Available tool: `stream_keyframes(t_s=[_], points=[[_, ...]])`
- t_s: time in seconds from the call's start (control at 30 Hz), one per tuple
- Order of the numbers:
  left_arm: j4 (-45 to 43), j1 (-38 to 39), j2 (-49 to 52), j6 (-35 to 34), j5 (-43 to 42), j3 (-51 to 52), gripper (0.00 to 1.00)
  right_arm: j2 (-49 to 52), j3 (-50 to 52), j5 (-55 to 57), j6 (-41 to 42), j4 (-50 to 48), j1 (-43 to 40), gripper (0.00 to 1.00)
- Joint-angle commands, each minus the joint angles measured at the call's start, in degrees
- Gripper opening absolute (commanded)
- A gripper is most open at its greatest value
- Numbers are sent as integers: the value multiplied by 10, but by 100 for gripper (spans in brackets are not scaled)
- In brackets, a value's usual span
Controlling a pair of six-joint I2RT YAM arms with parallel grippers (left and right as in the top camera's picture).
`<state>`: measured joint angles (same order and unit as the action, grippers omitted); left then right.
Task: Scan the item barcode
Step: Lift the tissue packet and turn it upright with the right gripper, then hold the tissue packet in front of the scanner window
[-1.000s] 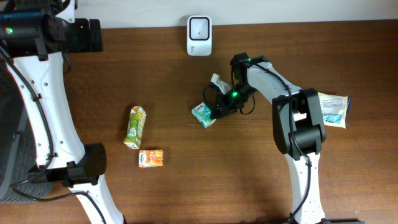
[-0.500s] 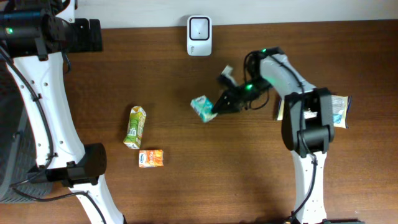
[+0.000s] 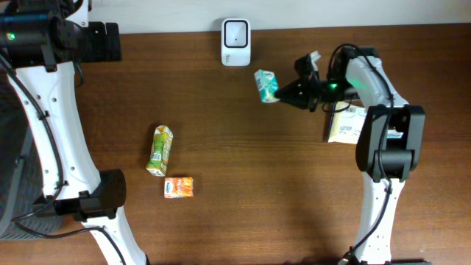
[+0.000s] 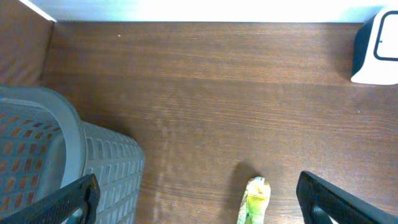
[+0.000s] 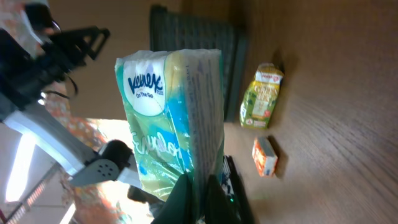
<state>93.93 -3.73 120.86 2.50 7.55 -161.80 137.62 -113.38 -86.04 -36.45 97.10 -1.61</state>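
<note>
A green and white Kleenex tissue pack (image 3: pixel 266 85) hangs above the table, just right of and below the white scanner (image 3: pixel 235 43). My right gripper (image 3: pixel 282 91) is shut on the pack's edge. In the right wrist view the tissue pack (image 5: pixel 168 118) stands upright, pinched between the two fingers of the right gripper (image 5: pixel 199 194). At the far left my left gripper (image 3: pixel 110 40) stays high, and in the left wrist view the left gripper (image 4: pixel 199 208) is open and holds nothing. The scanner (image 4: pixel 378 46) shows at the right edge of that view.
A green juice carton (image 3: pixel 160 149) and a small orange box (image 3: pixel 179 187) lie left of centre. A cream pouch (image 3: pixel 347 125) lies under the right arm. A grey basket (image 4: pixel 62 155) stands beyond the table's left side.
The right gripper has lifted the tissue pack off the table's middle and carried it up and right, towards the scanner. The left arm has not moved.
</note>
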Motion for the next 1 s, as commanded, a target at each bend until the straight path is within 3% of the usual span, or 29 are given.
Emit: stream_keyframes(t_s=[0.0,0.3,0.47,0.5,0.67,0.83,0.97], points=[[1,-1,-7,-3,2,-5,99,-38,-27,-29,20,2,-10,4],[1,-1,-7,-3,2,-5,99,-108,-78,-24,40,2,-10,4],[1,-1,-7,-3,2,-5,99,-118,-92,86,49,-2,9,4],[1,-1,-7,-3,2,-5,99,-118,-92,118,64,-10,16,4],[1,-1,-7,-3,2,-5,99,-118,-92,504,279,-130,99,4],[1,-1,-7,-3,2,-5,99,-118,-92,671,357,-188,170,4],[1,-1,-7,-3,2,-5,99,-118,-96,794,370,-215,208,4]])
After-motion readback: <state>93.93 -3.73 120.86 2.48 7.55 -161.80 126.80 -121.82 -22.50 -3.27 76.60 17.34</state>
